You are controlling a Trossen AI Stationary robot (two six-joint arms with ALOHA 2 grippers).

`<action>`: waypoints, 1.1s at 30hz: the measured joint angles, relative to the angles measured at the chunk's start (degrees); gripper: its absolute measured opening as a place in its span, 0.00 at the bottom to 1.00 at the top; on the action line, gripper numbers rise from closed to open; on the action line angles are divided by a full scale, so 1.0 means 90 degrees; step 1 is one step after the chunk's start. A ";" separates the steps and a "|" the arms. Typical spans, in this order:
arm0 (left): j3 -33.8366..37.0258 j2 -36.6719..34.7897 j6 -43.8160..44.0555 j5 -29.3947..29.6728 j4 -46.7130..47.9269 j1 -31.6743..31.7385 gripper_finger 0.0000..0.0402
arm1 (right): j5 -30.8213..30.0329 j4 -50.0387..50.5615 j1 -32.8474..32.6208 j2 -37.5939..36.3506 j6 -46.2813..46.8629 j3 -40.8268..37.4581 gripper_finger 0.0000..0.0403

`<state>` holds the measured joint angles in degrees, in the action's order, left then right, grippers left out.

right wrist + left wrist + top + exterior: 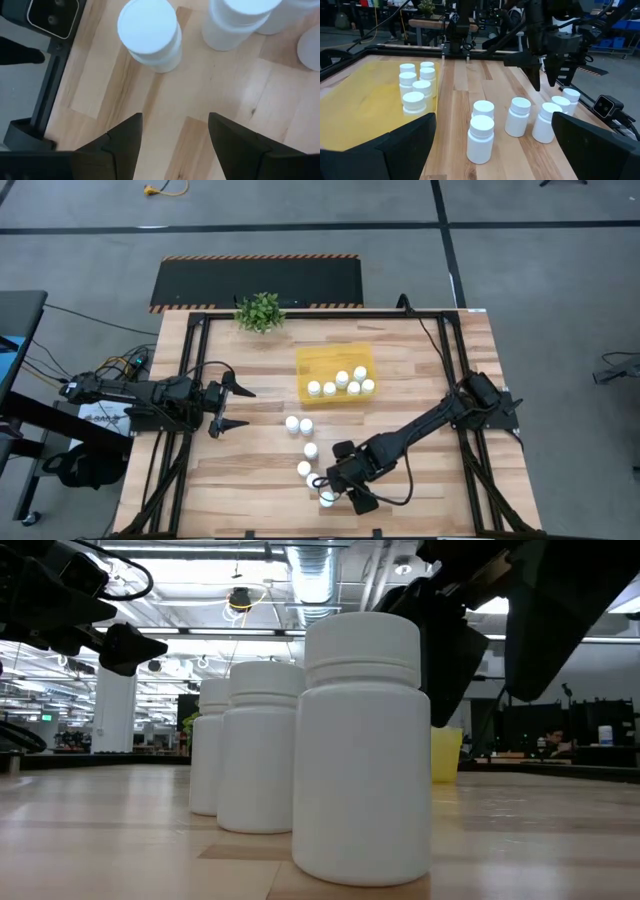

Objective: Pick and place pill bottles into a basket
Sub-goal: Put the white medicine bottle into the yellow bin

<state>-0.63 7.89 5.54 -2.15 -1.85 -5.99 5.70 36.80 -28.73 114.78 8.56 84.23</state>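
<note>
We find the right end effector (327, 489), fingers apart and empty, above the loose pill bottles (306, 451) on the bench (420, 360) near the basket (305, 362); it should centre over one cap before descending.

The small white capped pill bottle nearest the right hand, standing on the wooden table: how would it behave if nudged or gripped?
The small white capped pill bottle looks rigid and smooth, so it probably holds shape but may slip. Standing upright, taller than wide, it might tip if nudged high, then roll. The open right hand hovers near it.
</note>
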 joint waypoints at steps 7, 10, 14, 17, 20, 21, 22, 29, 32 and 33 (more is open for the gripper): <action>-0.0002 0.0002 -0.0020 0.0000 0.0000 0.0002 0.96 | -0.0185 -0.0191 -0.0017 0.0000 0.0023 -0.0001 0.54; -0.0002 0.0002 -0.0018 0.0000 0.0000 0.0000 0.96 | -0.0190 -0.0375 -0.0019 0.0000 0.0049 0.0000 0.54; -0.0002 0.0002 -0.0045 0.0000 0.0000 0.0000 0.96 | -0.0189 -0.0593 -0.0048 0.0000 0.0037 0.0000 0.54; 0.0000 0.0002 -0.0006 0.0000 0.0000 0.0002 0.96 | -0.0179 -0.0749 -0.0105 -0.0002 -0.0122 -0.0001 0.54; -0.0001 0.0002 -0.0058 0.0000 0.0000 0.0002 0.96 | -0.0185 -0.0867 -0.0154 -0.0002 -0.0173 0.0000 0.54; -0.0001 0.0002 -0.0054 0.0000 0.0000 0.0001 0.96 | -0.0186 -0.0909 -0.0170 -0.0002 -0.0182 0.0000 0.54; -0.0001 0.0002 -0.0041 0.0000 0.0000 0.0000 0.96 | -0.0190 -0.0949 -0.0188 -0.0002 -0.0231 0.0000 0.54; -0.0002 0.0001 -0.0054 0.0000 0.0000 0.0002 0.96 | -0.0394 -0.1092 -0.0240 -0.0005 -0.0625 -0.0002 0.54; -0.0002 0.0001 -0.0008 0.0000 0.0000 0.0000 0.96 | -0.0404 -0.1109 -0.0240 -0.0003 -0.0689 0.0000 0.54; 0.0000 0.0001 -0.0007 0.0000 0.0000 0.0000 0.96 | -0.0408 -0.1133 -0.0240 -0.0005 -0.0742 0.0000 0.54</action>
<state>-0.63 7.90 5.48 -2.15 -1.85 -5.99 2.03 26.61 -30.89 114.74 1.88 84.22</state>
